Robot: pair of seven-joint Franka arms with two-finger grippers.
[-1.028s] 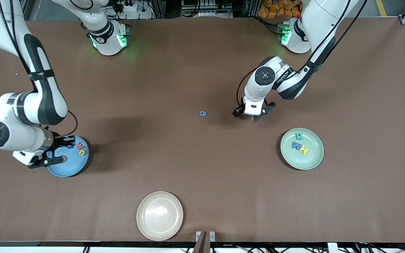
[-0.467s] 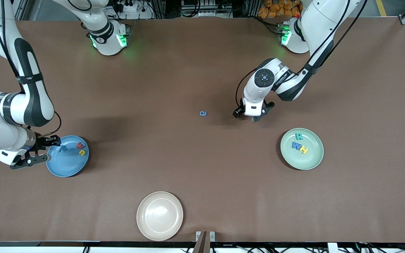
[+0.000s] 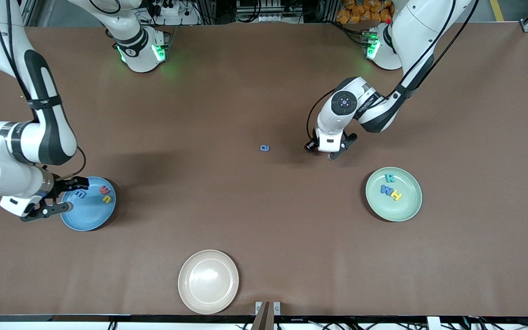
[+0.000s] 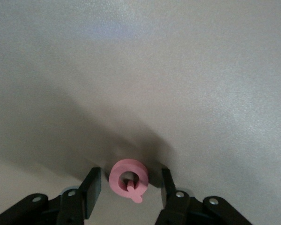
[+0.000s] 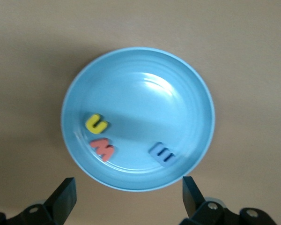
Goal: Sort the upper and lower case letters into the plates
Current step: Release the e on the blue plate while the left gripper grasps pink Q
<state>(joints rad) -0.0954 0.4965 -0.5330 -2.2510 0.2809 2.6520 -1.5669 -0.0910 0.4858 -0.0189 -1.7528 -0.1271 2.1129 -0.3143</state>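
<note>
On the brown surface [image 3: 245,220], the round light-blue plate [image 3: 90,215] at the right arm's end holds three small foam letters [image 5: 160,153]. The round mint-green plate [image 3: 394,211] at the left arm's end holds three more [image 3: 390,189]. Between them, nearer the front camera, lies the round cream-beige plate [image 3: 208,281]. A small blue foam letter [image 3: 264,147] lies mid-surface.

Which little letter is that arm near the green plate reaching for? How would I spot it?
Find the pale green plate holding three letters; the left arm's tool is down at the table farther from the camera. Between its fingers lies a pink letter Q, a ring with a short tail, alone on the bare brown table.
</note>
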